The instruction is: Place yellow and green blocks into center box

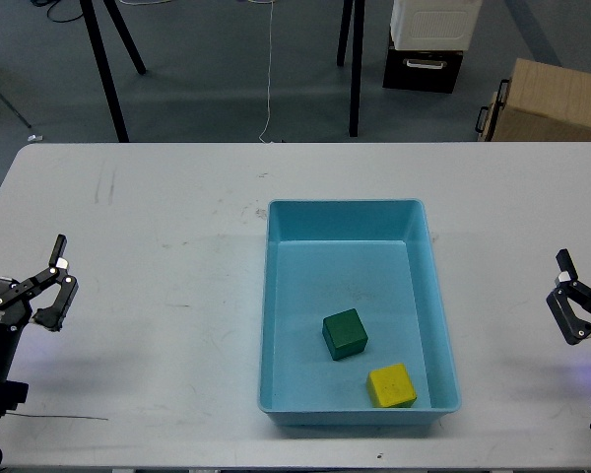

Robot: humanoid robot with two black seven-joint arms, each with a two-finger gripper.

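Observation:
A light blue box (360, 217) stands in the middle of the white table. Inside it lie a green block (345, 333) and a yellow block (391, 384), the yellow one near the front right corner. My left gripper (55, 282) is at the table's left edge, open and empty, far from the box. My right gripper (566, 301) is at the right edge, its fingers apart and empty, also clear of the box.
The white table (158, 296) spreads left and right of the box. Beyond its far edge are tripod legs (103, 69), a black and white case (426, 44) and a wooden cabinet (547, 99) on the floor.

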